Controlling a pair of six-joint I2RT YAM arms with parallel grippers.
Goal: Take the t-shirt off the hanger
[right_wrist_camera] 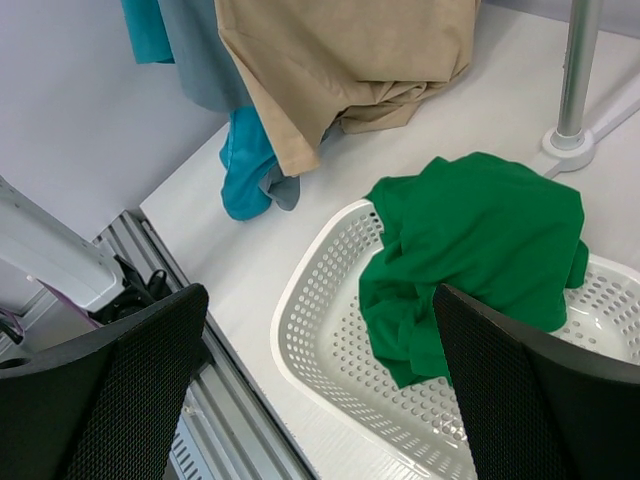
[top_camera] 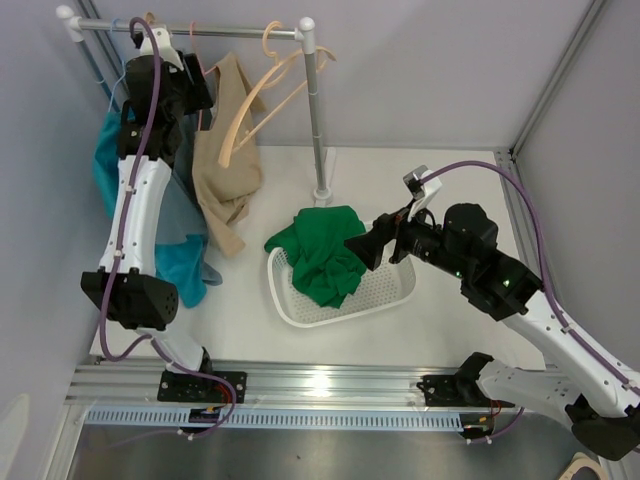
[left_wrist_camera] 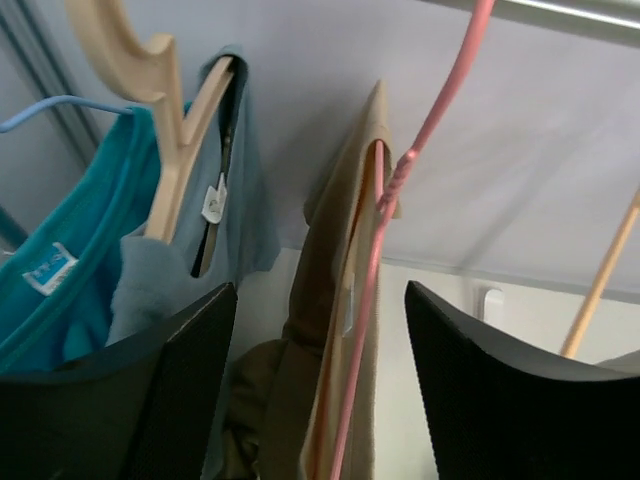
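Observation:
A tan t-shirt (top_camera: 225, 170) hangs on a thin pink hanger (left_wrist_camera: 420, 130) from the rack rail (top_camera: 230, 30). My left gripper (top_camera: 200, 85) is raised to the rail beside the shirt's shoulder. In the left wrist view my left gripper (left_wrist_camera: 320, 300) is open, with the tan shirt's (left_wrist_camera: 340, 300) neck and the pink wire between the jaws, untouched. My right gripper (top_camera: 362, 250) is open and empty, hovering over a green t-shirt (top_camera: 325, 250) in a white basket (top_camera: 385, 290). The right wrist view shows my right gripper (right_wrist_camera: 320, 300), the green shirt (right_wrist_camera: 480, 240) and the tan shirt's hem (right_wrist_camera: 340, 60).
A grey-blue shirt (left_wrist_camera: 225, 200) on a wooden hanger (left_wrist_camera: 175, 170) and a teal shirt (left_wrist_camera: 80, 250) on a blue hanger hang left of the tan one. Empty wooden hangers (top_camera: 265, 95) hang at the rail's right end. The rack post (top_camera: 318, 120) stands behind the basket.

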